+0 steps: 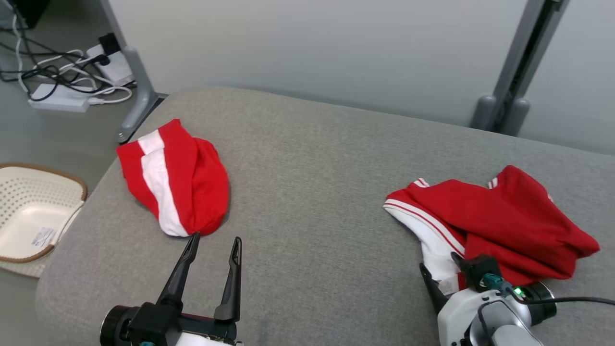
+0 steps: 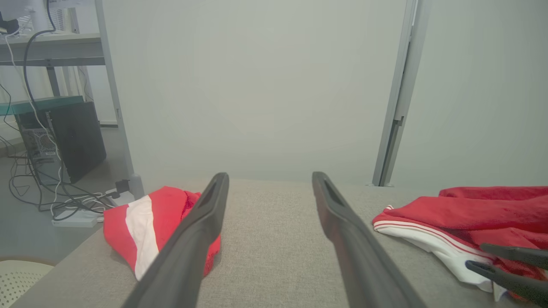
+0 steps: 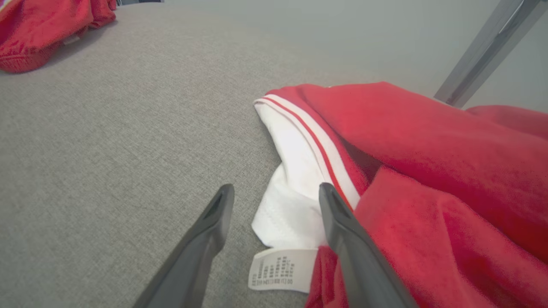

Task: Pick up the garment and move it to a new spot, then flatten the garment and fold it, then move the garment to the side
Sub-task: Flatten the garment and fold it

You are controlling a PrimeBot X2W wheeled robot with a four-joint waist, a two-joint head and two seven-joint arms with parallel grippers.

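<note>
Broadly, a grey fabric-covered worktop [image 1: 312,192] takes up most of the head view, running from the near edge to a pale wall at the far side. On its right half lies the crumpled garment [image 1: 509,221], red with a white panel and thin red-and-white stripes along one edge, bunched in loose folds and not yet flattened. At the far left, close to the rounded corner, sits a smaller folded garment [image 1: 178,178], red with a broad white band, well apart from the crumpled one. Off the left edge, lower down on the floor, stands a cream perforated basket [image 1: 29,192] with a brown rim. The left tool [image 1: 215,238] is at the near left, its two dark fingers spread wide and holding nothing, with the tips just near of the folded garment. The right tool [image 1: 439,263] is at the near-left corner of the crumpled garment, also spread wide; in the right wrist view [image 3: 277,187] one finger is over bare worktop and the other over the white panel, with nothing gripped, and I cannot tell whether either touches the cloth. A white care label [image 3: 278,269] lies flat just near of that panel, between the fingers. On the floor at far left rest a white power strip [image 1: 57,98] and tangled cables.
</note>
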